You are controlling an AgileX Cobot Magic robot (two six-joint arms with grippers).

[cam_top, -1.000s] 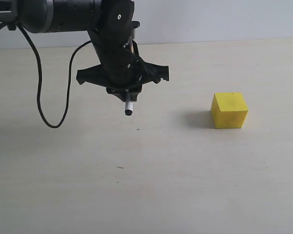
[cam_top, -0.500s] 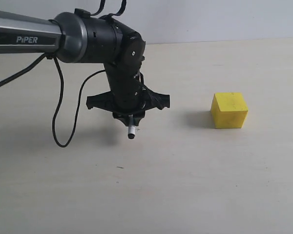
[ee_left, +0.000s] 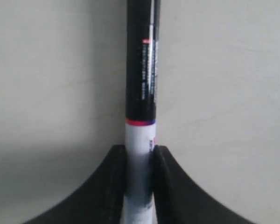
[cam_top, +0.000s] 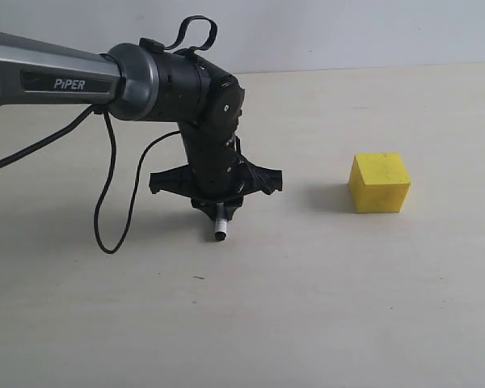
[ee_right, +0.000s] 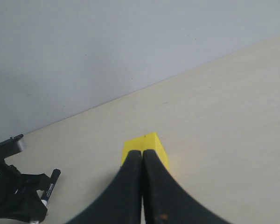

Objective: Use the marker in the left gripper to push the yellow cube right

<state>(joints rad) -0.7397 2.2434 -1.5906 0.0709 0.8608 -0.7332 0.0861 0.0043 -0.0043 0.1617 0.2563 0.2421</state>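
Note:
The yellow cube (cam_top: 379, 183) sits on the pale table at the right of the exterior view, and it also shows in the right wrist view as the yellow cube (ee_right: 149, 143). My left gripper (cam_top: 219, 208) points down, well to the cube's left, shut on the marker (cam_top: 221, 226), whose black end is down on the table. In the left wrist view the marker (ee_left: 141, 93) runs straight out from between the left gripper (ee_left: 140, 154) fingers. My right gripper (ee_right: 142, 156) is shut with nothing in it and does not appear in the exterior view.
A black cable (cam_top: 109, 218) loops down from the left arm (cam_top: 81, 81) to the table on the left. A pale wall (cam_top: 347, 32) bounds the table's far edge. Bare tabletop (cam_top: 307, 218) lies between marker and cube.
The left arm has come down and slightly forward with the marker, bringing its tip down onto the table. The cube has stayed put.

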